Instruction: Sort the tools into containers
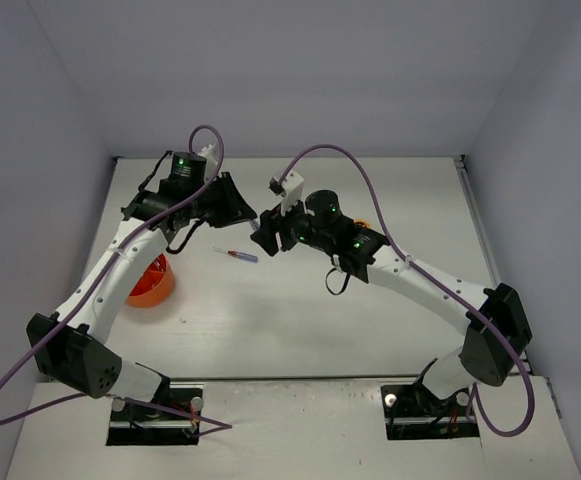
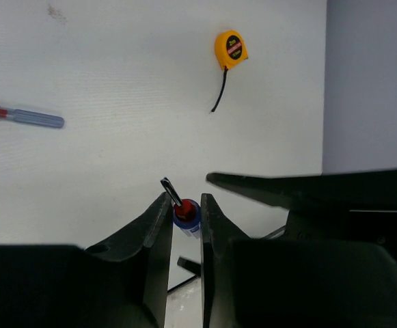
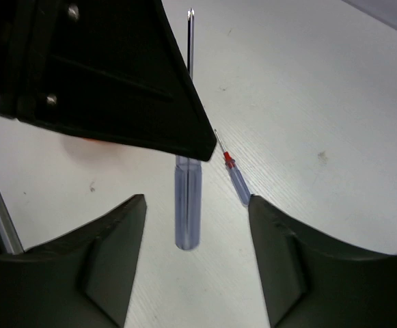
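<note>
My left gripper [image 2: 184,199] is shut on a blue-and-red screwdriver [image 2: 186,213] and holds it above the table, metal tip pointing up at the camera. In the right wrist view its clear blue handle [image 3: 186,205] hangs between the spread fingers of my open right gripper [image 3: 197,205], not touching them. In the top view the left gripper [image 1: 242,212] and right gripper [image 1: 265,238] are close together mid-table. A second blue-and-red screwdriver [image 1: 238,256] lies on the table below them. The yellow tape measure [image 2: 230,49] lies farther off. The orange-red tub [image 1: 153,288] is half hidden under my left arm.
The second screwdriver also shows in the left wrist view [image 2: 27,116] and the right wrist view [image 3: 236,176]. Grey walls close the table at the back and both sides. No wrenches or knife-like tool are in view.
</note>
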`<state>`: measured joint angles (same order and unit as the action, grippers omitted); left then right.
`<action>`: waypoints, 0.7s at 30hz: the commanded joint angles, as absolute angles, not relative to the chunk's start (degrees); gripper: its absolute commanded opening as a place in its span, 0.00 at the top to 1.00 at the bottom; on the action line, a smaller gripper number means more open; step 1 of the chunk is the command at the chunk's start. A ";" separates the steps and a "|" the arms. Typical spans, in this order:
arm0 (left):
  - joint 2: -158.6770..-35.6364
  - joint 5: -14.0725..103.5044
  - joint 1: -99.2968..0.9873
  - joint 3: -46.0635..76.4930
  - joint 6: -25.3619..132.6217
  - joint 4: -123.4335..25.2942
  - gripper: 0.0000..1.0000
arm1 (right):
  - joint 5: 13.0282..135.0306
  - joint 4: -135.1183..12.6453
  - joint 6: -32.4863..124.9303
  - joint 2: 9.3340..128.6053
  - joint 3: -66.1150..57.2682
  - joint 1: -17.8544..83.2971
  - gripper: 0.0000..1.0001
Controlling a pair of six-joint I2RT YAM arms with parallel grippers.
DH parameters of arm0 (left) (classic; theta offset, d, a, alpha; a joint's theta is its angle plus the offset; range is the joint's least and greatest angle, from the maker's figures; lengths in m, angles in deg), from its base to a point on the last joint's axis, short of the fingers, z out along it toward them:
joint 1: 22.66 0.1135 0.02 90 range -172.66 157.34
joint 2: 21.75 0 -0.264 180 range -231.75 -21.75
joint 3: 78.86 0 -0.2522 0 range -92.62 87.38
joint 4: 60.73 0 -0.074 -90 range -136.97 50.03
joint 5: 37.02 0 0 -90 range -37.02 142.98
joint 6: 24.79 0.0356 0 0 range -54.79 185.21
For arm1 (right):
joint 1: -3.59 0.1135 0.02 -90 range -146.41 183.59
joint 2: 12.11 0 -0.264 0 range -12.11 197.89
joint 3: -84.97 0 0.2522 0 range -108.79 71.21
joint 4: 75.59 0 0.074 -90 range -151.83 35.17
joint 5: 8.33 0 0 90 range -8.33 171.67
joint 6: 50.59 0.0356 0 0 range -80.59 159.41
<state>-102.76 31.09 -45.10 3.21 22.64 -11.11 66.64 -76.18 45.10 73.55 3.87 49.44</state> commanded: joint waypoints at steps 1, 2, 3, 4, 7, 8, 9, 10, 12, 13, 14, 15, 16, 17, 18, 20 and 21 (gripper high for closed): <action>-98.86 38.34 -44.13 -1.54 33.53 -7.93 1.00 | 67.42 -80.56 45.02 69.73 4.74 49.83 0.31; -98.21 40.67 -43.86 -1.65 37.06 -7.09 1.00 | 67.62 -80.41 45.13 69.43 5.39 49.83 0.29; -97.49 43.34 -43.62 -1.69 40.32 -6.24 1.00 | 67.87 -80.26 45.22 69.09 6.01 49.82 0.27; -96.57 47.16 -43.42 -1.49 42.47 -5.23 1.00 | 68.27 -80.14 45.31 68.65 6.49 49.82 0.26; -93.72 58.61 -43.05 0.75 53.45 -3.51 1.00 | 69.72 -79.67 45.38 67.34 8.42 49.65 0.25; -92.70 61.91 -42.96 2.36 56.31 -3.57 1.00 | 70.03 -79.48 45.43 67.02 9.17 49.53 0.24; -91.55 65.44 -42.81 4.34 59.68 -3.61 1.00 | 70.31 -79.29 45.50 66.75 10.04 49.29 0.24; -90.63 68.60 -42.62 6.23 62.66 -3.70 1.00 | 70.50 -79.09 45.60 66.53 10.76 49.08 0.24; -89.83 72.81 -41.73 10.36 67.03 -4.07 1.00 | 70.51 -78.75 45.87 66.38 11.53 48.77 0.24; -89.52 73.67 -40.77 12.69 69.22 -4.29 1.00 | 70.42 -78.62 46.00 66.46 11.79 48.60 0.24; -89.13 73.72 -39.90 14.35 70.59 -4.76 1.00 | 70.29 -78.53 46.09 66.59 11.97 48.51 0.24; -88.21 73.50 -38.76 17.21 71.24 -6.39 1.00 | 70.16 -78.45 46.13 66.88 12.10 48.47 0.24; -86.73 73.23 -37.83 20.39 71.77 -8.77 1.00 | 70.01 -78.34 46.15 67.29 12.15 48.38 0.24; -85.19 72.72 -37.55 22.59 72.09 -10.87 1.00 | 69.87 -78.29 46.11 67.57 12.15 48.28 0.24; -84.05 72.87 -37.33 24.60 72.24 -12.41 1.00 | 69.66 -78.22 46.04 67.74 12.15 48.24 0.24; -82.26 74.12 -37.16 29.02 72.77 -14.58 1.00 | 69.32 -78.22 45.82 67.91 12.11 48.16 0.24; -81.81 75.11 -37.16 30.14 72.98 -15.43 1.00 | 69.19 -78.25 45.65 67.97 12.27 48.08 0.24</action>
